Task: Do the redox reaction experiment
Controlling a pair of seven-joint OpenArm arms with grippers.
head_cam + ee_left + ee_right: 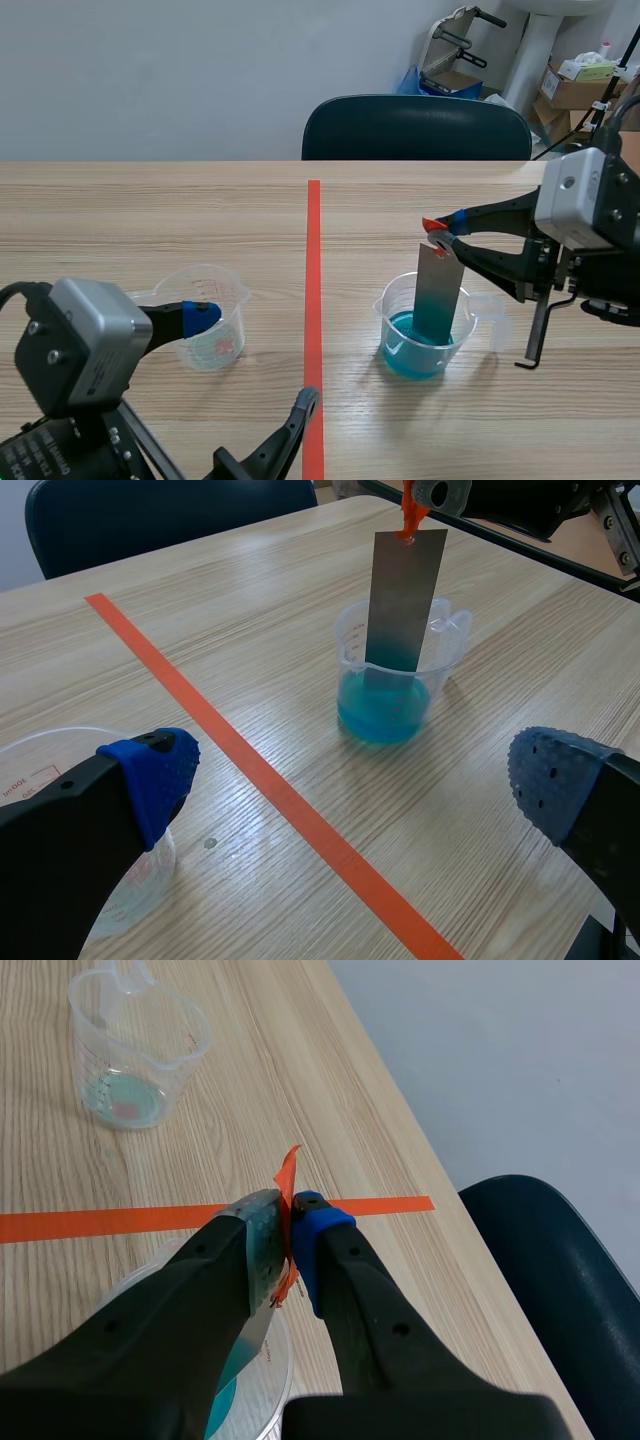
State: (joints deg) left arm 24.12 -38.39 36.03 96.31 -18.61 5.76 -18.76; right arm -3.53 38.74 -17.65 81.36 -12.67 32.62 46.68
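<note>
Fingers (320, 1232) of the right gripper (442, 235) are pressed together on the metal strip (437, 290), pinching it by the orange tab (433, 223) at its top. The strip hangs nearly upright with its lower end dipped in the blue liquid of a clear beaker (425, 340) that stands on the table (150, 220), right of the orange-red tape line (313, 300). Left of the line sits a second clear beaker (208, 330) with red markings. The left gripper (252, 358) is held nearly level above the table with its fingers spread wide, holding nothing; one blue pad (150, 775) is just at that beaker's rim and partly covers it in the scene view. A dark chair (415, 128) stands behind the table's far edge, with cardboard boxes (575, 90) beyond it.
</note>
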